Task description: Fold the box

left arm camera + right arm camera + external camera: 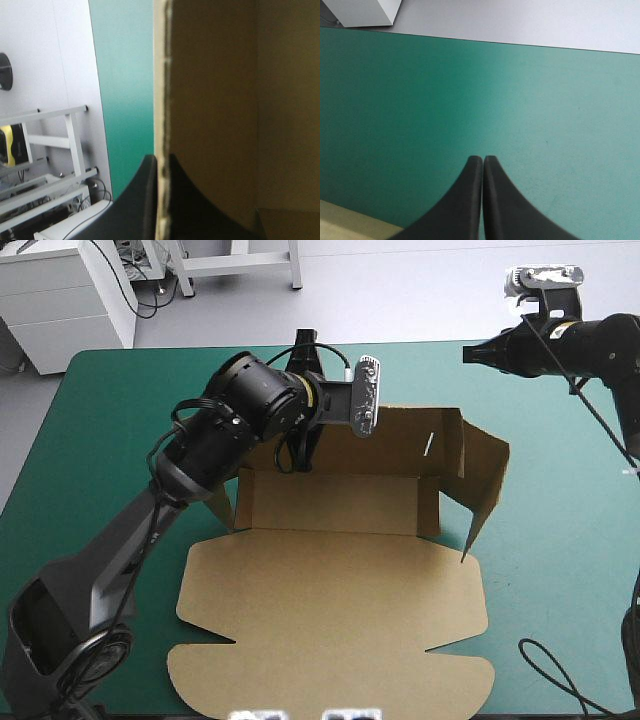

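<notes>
My left pincer (pixel 161 159), with its two broad black fingers, is clamped on the thin top edge of a standing wall of the brown cardboard box (pixel 340 502), one finger on each side. Beside it, past that wall, bare teal-green tabletop (pixel 120 410) runs out to the far edge. My right pincer (pixel 482 158) is pressed together with nothing in it, well apart from the box, with lots of free cover ahead. The box sits mid-tabletop under my left pincer. Its back and right walls stand up, and its big round-cornered lid (pixel 330 630) lies flat.
</notes>
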You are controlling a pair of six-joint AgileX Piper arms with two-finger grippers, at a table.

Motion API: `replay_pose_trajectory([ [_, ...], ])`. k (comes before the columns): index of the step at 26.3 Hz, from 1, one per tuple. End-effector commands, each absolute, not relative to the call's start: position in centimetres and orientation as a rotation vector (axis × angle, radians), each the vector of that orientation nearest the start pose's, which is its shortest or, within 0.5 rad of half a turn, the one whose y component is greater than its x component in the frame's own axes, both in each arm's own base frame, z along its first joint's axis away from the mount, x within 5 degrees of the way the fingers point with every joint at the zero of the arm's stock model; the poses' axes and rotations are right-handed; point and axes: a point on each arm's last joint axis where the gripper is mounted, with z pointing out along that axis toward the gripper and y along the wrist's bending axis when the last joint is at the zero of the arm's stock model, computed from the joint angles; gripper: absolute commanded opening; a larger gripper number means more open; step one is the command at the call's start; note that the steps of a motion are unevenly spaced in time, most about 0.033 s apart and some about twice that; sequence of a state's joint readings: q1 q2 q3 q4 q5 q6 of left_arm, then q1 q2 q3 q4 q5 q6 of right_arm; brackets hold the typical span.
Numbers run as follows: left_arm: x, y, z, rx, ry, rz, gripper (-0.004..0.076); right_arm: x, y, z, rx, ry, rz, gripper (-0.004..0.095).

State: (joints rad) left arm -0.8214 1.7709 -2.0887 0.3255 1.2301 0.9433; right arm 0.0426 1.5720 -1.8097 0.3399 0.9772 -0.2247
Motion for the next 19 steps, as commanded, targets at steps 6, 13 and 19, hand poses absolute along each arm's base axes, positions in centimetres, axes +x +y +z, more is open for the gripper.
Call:
replay_pose_trajectory([
  [6,29.0,-26.9,44.3,1.657,1.487,0.476,-0.0008,32.2,4.1,48.0,-0.239,2.084,0.325,-0.0004],
  [13,28.8,-28.4,39.9,1.715,1.507,0.509,-0.0008,32.1,4.1,48.0,-0.243,2.093,0.327,-0.0004],
  [19,27.6,-29.9,37.1,1.727,1.464,0.633,-0.0008,32.1,4.1,47.8,-0.249,2.109,0.330,-0.0004],
])
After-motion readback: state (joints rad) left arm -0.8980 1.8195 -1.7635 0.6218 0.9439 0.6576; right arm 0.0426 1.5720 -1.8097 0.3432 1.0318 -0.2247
